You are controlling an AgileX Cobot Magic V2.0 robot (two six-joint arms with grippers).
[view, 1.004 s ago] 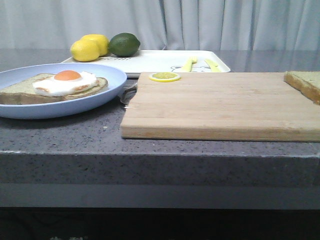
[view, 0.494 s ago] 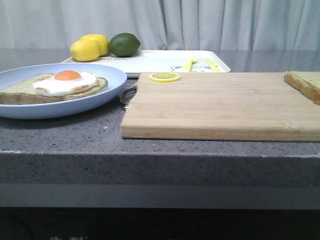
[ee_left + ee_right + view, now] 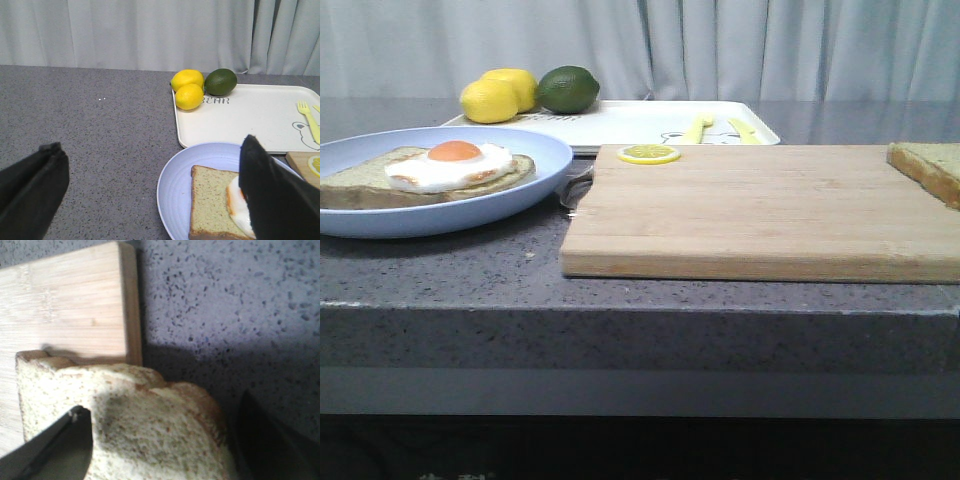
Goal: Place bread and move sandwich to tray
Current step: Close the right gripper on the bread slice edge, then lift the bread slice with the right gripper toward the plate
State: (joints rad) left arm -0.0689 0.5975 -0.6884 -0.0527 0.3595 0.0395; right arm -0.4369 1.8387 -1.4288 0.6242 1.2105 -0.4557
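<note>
Wooden board (image 3: 760, 210) unchanged; bread (image 3: 125, 425) at its right end has shifted a hair, right fingers (image 3: 45, 455) open around it. Grasp starting, I'd say. Meanwhile left fingers (image 3: 270, 195) spread over egg slice (image 3: 212, 200); tray (image 3: 640, 122) behind.

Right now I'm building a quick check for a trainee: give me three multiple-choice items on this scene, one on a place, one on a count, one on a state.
1. Where does the lemon slice lie?
A. on the cutting board
B. on the blue plate
C. in the tray

2. How many whole lemons stand by the lime?
A. one
B. two
C. three

3. The egg on its bread slice is
A. covered by a second slice
B. uncovered
C. cut in half

Answers: 1 A, it rests at the board's far edge. 2 B, two yellow fruits show. 3 B, the yolk is in plain view.
</note>
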